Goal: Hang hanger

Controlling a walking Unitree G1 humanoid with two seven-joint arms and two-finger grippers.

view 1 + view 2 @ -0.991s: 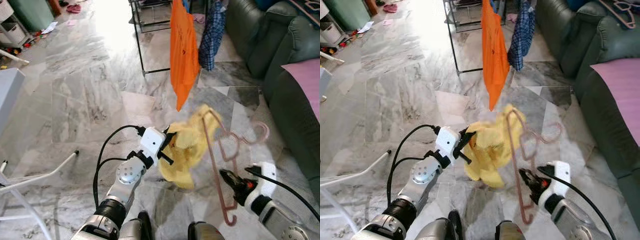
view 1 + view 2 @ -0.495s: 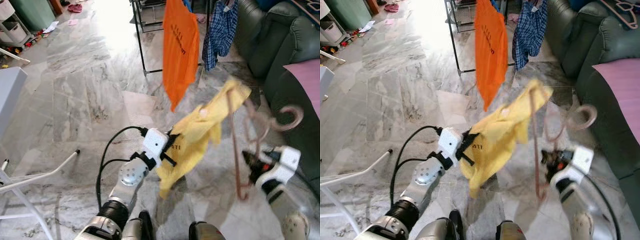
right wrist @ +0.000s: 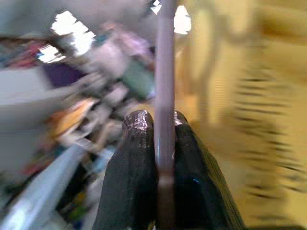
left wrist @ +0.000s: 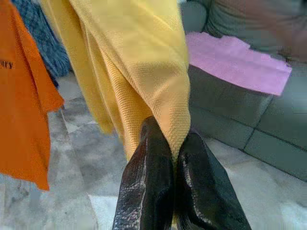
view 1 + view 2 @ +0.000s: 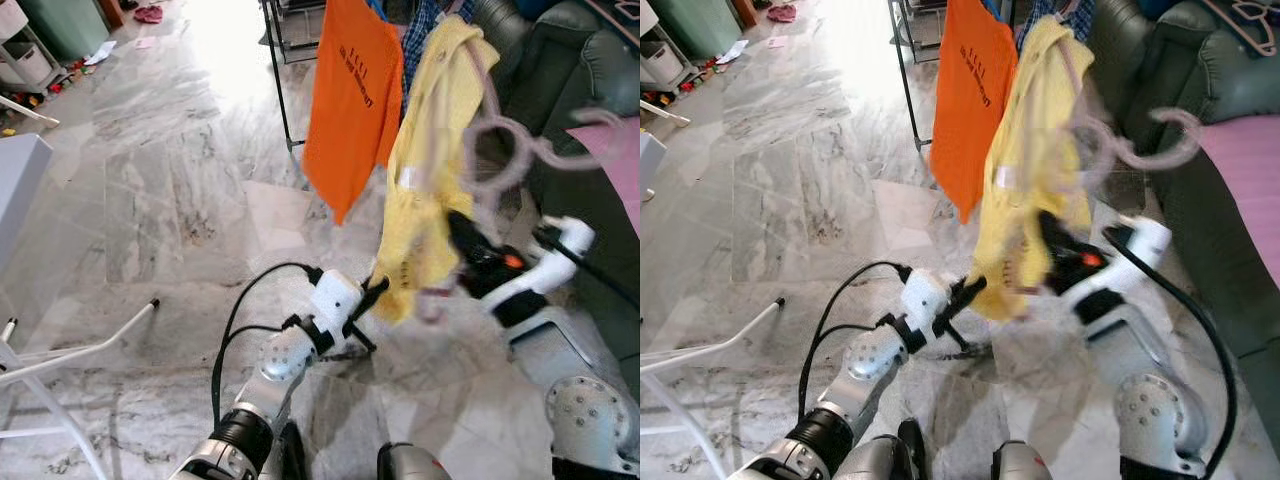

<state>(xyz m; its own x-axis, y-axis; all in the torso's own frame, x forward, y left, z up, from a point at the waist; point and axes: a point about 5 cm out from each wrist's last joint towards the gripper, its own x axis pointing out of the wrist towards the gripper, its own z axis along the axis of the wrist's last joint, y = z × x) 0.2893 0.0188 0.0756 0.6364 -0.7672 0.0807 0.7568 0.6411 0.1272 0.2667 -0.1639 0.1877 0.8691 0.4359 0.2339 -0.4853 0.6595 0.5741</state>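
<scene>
Right gripper (image 5: 458, 228) raised in front of the rack (image 5: 283, 92). Fingers (image 3: 139, 143) pressed together on the hanger (image 3: 165, 86): its thin bar runs straight between the two black pads and on past their tips. From the head views the hanger is pink and blurred, its hook (image 5: 500, 150) curling above and to the right of the gripper, toward the sofa (image 5: 590, 90).

Yellow shirt (image 5: 430, 180) hangs on the hanger, draped down from near the top of frame, just beside the orange shirt (image 5: 352, 100) on the rack and overlapping its right edge in view. A blue checked shirt (image 5: 425, 20) hangs behind both.

Left gripper (image 4: 176, 158) lower down, nearer the body. Its fingers are closed tight, pinching the shirt's lower hem; the fabric gathers to a point between the tips and fans upward from there.

Pink cloth (image 4: 235, 60) lies on the sofa seat. Marble floor (image 5: 170, 190) below. White frame legs (image 5: 70, 355) at far left.
</scene>
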